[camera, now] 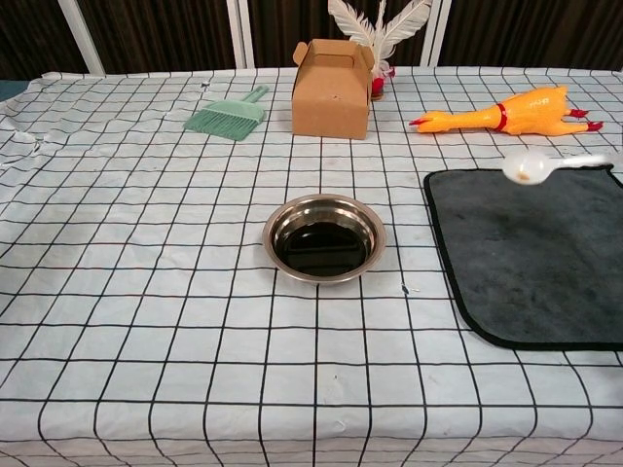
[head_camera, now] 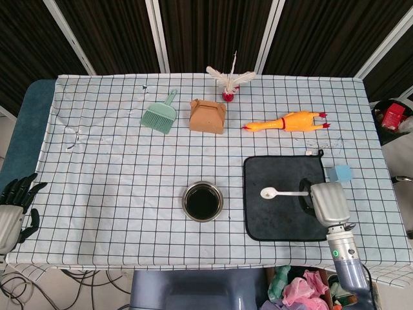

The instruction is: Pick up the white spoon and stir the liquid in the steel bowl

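Gripping hand (head_camera: pixel 328 202) in head view only

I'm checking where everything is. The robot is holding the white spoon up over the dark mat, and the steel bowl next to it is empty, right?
Not quite: the steel bowl is not empty; the chest view shows dark liquid in it. The rest holds: the right hand holds the white spoon over the dark mat.

White spoon (head_camera: pixel 270 192), steel bowl (head_camera: pixel 202 201) of dark liquid, dark grey mat (head_camera: pixel 284 213), black-checked white cloth (head_camera: pixel 116 174), orange chicken (head_camera: pixel 288 121), mint brush (head_camera: pixel 159 117)
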{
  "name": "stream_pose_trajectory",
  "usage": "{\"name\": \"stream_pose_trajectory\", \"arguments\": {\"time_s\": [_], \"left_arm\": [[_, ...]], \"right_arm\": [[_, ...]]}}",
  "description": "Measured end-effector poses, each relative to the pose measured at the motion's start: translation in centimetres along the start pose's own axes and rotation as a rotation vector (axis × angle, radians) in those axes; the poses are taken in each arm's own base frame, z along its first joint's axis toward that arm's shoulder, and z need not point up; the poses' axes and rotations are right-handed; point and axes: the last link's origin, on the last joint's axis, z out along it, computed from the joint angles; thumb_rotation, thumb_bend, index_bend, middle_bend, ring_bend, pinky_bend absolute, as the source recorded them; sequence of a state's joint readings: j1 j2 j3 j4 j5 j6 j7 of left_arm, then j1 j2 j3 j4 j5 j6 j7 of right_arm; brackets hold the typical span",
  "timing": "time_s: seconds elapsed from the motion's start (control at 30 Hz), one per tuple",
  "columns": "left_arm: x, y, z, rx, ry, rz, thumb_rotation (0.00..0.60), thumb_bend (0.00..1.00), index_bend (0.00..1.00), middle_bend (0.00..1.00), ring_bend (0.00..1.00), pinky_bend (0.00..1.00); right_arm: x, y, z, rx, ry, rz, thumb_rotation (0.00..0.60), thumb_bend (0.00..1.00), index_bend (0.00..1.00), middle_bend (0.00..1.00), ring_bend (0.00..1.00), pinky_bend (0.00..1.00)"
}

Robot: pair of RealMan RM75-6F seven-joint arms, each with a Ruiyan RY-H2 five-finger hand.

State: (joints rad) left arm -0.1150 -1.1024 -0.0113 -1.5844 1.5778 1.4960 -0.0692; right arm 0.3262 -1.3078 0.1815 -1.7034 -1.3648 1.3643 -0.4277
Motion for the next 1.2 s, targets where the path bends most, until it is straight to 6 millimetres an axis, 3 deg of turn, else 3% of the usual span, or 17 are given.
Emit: {"name": "stream_pose_trajectory", "arguments": {"time_s": [0.27,0.57,0.9,1.2], "left_arm": [[0.0,0.0,0.0,0.005,0.008,0.003,0.6,0.73,0.15,0.0,0.0,0.0],[0.0,-0.1,0.1,0.016,0.012,0.004,0.6,0.73,0.15,0.0,0.0,0.0],[0.0,-0.1,0.2,0.028,0.013,0.002,0.6,0.73,0.15,0.0,0.0,0.0],[-0.1,0.0,0.2,0.03,0.012,0.001,0.6,0.73,0.15,0.0,0.0,0.0]], "right_arm": [[4.1,-1.7,3.2,0.156,0.198,-0.196,0.6,0.47,0.6,0.81,0.94,0.98],[6.0,-3.9,7.1,0.338,0.406,-0.391,0.6,0.47,0.6,0.81,0.95,0.99],[4.6,-5.2,9.5,0.485,0.58,-0.557,0.6,0.47,0.61,0.82,0.95,1.0],[1.7,-8.8,8.6,0.638,0.603,-0.535,0.6,0.47,0.63,0.83,0.96,1.0]]}}
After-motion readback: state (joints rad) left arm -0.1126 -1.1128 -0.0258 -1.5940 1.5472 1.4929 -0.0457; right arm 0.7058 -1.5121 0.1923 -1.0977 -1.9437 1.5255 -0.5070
